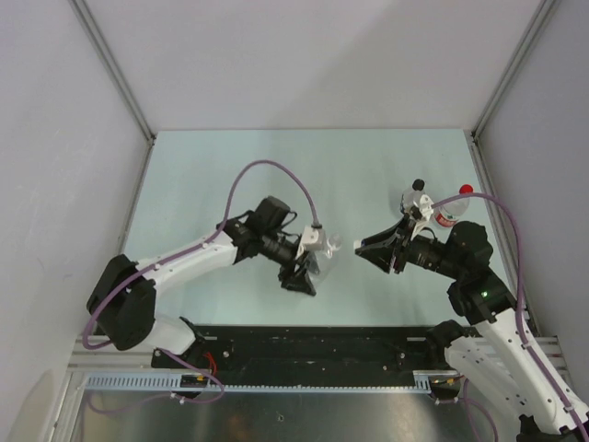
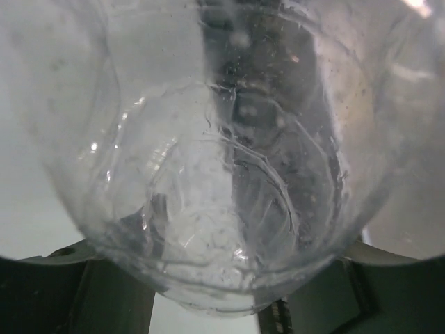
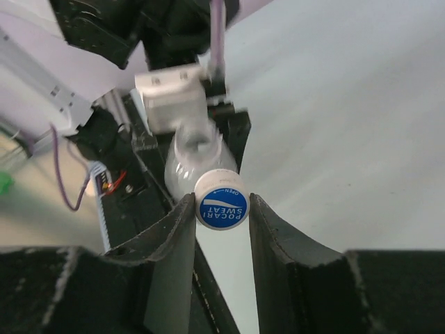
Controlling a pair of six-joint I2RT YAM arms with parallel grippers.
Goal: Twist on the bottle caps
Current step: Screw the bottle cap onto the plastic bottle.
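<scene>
A clear bottle (image 1: 326,250) lies sideways in my left gripper (image 1: 309,269), which is shut on its body. That bottle (image 2: 222,174) fills the left wrist view, with dark fingers (image 2: 62,292) at the bottom corners. My right gripper (image 3: 221,203) is shut on a whitish cap with a blue printed top (image 3: 222,200), pinched at its fingertips. The cap faces the neck of the clear bottle (image 3: 193,154); whether they touch I cannot tell. In the top view the right gripper (image 1: 368,249) points left at the bottle.
At the back right stand two more bottles: one (image 1: 416,203) with a black cap (image 1: 419,184), one labelled red and white (image 1: 449,215) with a red cap (image 1: 467,191). They are close behind the right arm. A black base strip (image 1: 313,341) runs along the near edge.
</scene>
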